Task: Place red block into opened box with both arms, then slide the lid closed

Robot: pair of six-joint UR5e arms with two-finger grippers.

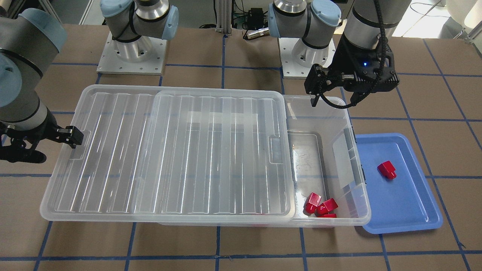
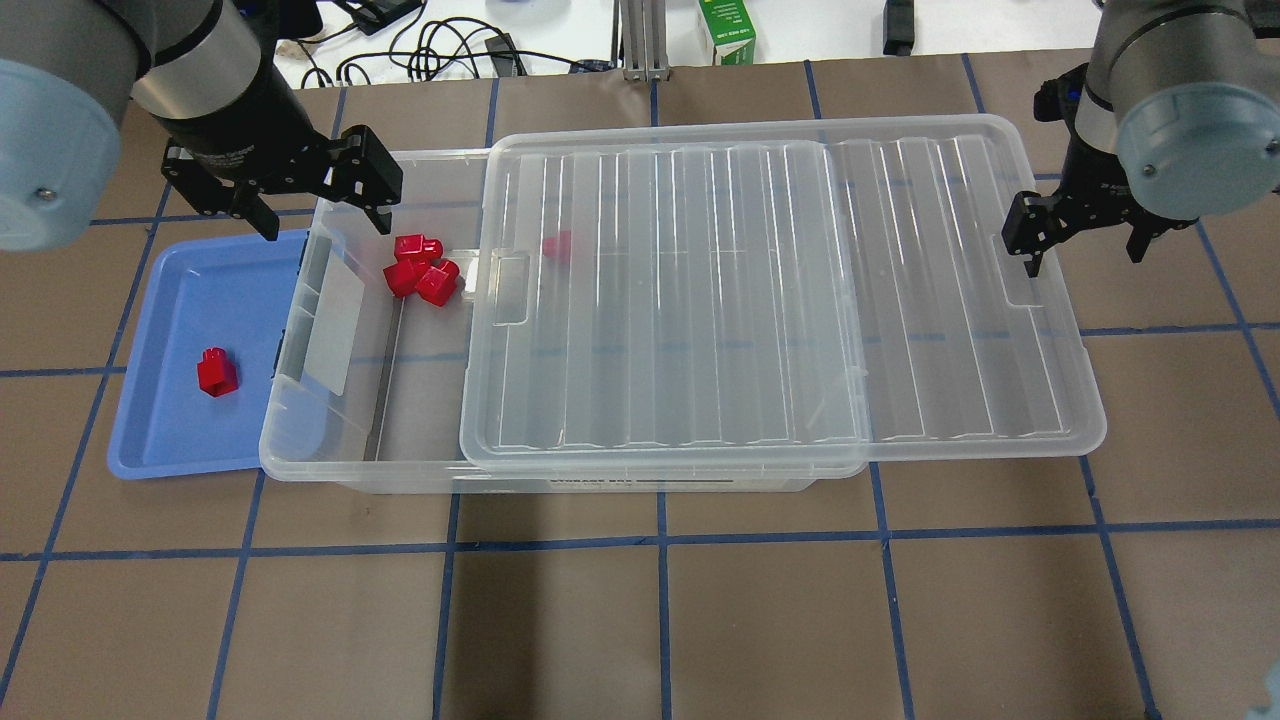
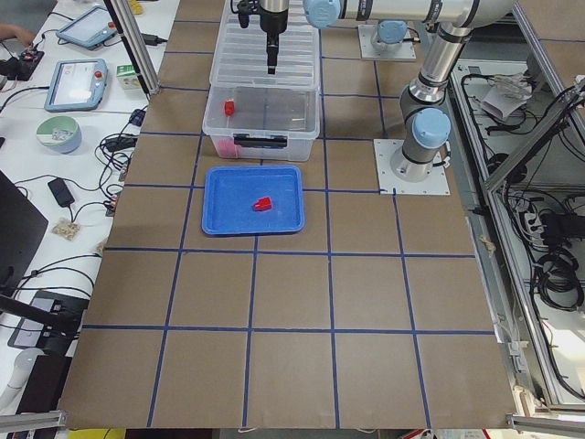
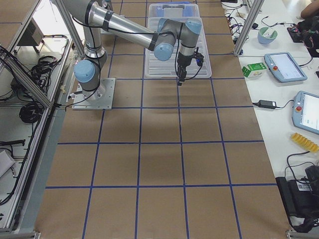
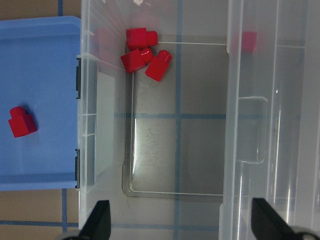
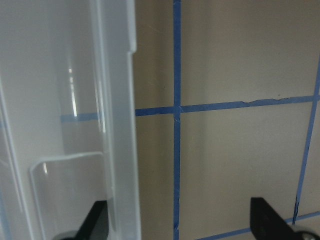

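Observation:
One red block (image 2: 216, 372) lies alone on the blue tray (image 2: 160, 300), also seen in the left wrist view (image 5: 21, 122). Several more red blocks (image 2: 420, 270) sit in the uncovered end of the clear box (image 2: 300, 462); another shows faintly under the lid (image 2: 780, 300). The lid covers most of the box and overhangs its right end. My left gripper (image 2: 322, 215) hovers open and empty over the box's uncovered end, its fingertips (image 5: 97, 222) wide apart. My right gripper (image 2: 1085, 245) is open and straddles the lid's right end rim (image 6: 117, 125) by the notch.
The blue tray butts against the box's left end. Brown table with blue tape lines surrounds both. Both arm bases (image 1: 131, 49) stand on the near side of the box. A green carton (image 2: 727, 30) and cables lie beyond the table's far edge.

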